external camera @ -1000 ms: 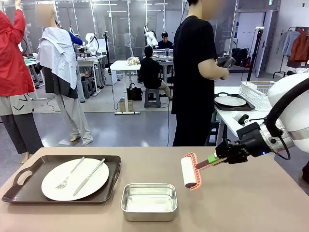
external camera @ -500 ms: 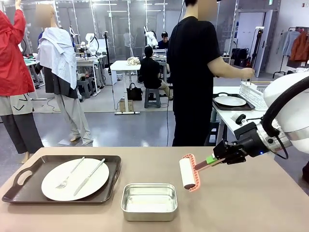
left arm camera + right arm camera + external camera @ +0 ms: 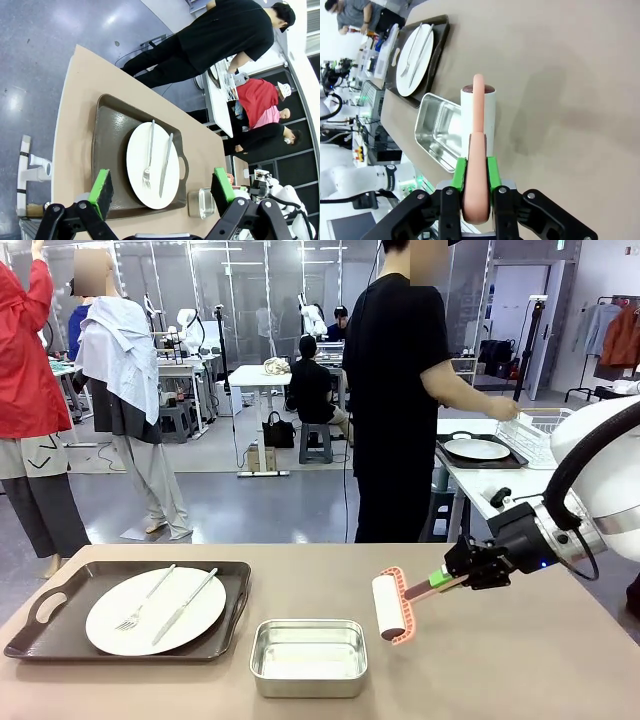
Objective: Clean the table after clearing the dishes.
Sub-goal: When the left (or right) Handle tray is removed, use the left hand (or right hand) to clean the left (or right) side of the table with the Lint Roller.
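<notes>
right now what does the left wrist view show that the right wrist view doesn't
Left wrist view adds the open left gripper and the person in black standing beside the table's far edge. Right wrist view adds the right gripper shut on the lint roller's pink handle. Both share the table, the brown tray with its white plate, fork and knife, plus the steel pan.
</notes>
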`<state>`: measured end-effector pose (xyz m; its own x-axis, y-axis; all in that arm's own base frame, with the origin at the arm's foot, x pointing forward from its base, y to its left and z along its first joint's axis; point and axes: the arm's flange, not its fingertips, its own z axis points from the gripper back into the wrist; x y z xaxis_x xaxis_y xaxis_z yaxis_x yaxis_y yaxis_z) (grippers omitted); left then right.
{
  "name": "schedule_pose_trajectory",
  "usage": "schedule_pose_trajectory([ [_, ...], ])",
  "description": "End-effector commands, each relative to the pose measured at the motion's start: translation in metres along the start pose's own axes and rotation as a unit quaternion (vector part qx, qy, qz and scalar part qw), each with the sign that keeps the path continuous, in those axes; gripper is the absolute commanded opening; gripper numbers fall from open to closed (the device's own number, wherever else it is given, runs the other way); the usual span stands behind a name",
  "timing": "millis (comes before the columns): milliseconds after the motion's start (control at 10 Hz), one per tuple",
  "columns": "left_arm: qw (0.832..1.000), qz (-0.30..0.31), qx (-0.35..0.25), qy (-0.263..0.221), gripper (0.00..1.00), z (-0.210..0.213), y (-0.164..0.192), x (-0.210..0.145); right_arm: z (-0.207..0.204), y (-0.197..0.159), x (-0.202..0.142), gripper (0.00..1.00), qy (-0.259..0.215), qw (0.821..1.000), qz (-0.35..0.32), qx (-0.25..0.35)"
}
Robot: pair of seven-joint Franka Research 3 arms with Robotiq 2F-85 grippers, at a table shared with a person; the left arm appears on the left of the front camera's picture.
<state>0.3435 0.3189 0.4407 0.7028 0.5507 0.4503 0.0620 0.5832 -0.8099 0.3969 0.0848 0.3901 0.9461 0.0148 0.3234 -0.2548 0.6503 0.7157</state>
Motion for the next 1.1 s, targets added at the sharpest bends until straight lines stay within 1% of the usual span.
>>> schedule_pose_trajectory([
  [0,1.0,-0.002,-0.007,0.0,1.0,0.003,-0.001,0.001,-0.009,-0.024,0.014,0.21,-0.009,0.999,-0.046,0.02],
  [100,1.0,-0.002,-0.007,0.0,1.0,0.003,-0.001,0.001,-0.012,-0.035,0.022,0.21,-0.005,0.998,-0.063,0.026],
  [200,1.0,-0.002,-0.007,0.0,1.0,0.003,-0.001,0.001,-0.013,-0.043,0.031,0.21,0.006,0.996,-0.08,0.048],
  [300,1.0,-0.002,-0.007,0.0,1.0,0.003,-0.001,0.001,-0.015,-0.051,0.041,0.21,0.012,0.995,-0.092,0.047],
  [500,1.0,-0.002,-0.007,0.0,1.0,0.003,-0.001,0.001,-0.025,-0.06,0.056,0.21,0.042,0.993,-0.106,0.024],
  [600,1.0,-0.002,-0.007,0.0,1.0,0.003,-0.001,0.001,-0.027,-0.062,0.065,0.21,0.046,0.992,-0.113,0.034],
  [800,1.0,-0.002,-0.007,0.0,1.0,0.003,-0.001,0.001,-0.04,-0.065,0.072,0.21,0.053,0.991,-0.119,0.017],
  [1000,1.0,-0.002,-0.007,0.0,1.0,0.003,-0.001,0.001,-0.043,-0.073,0.075,0.21,0.05,0.99,-0.13,0.014],
])
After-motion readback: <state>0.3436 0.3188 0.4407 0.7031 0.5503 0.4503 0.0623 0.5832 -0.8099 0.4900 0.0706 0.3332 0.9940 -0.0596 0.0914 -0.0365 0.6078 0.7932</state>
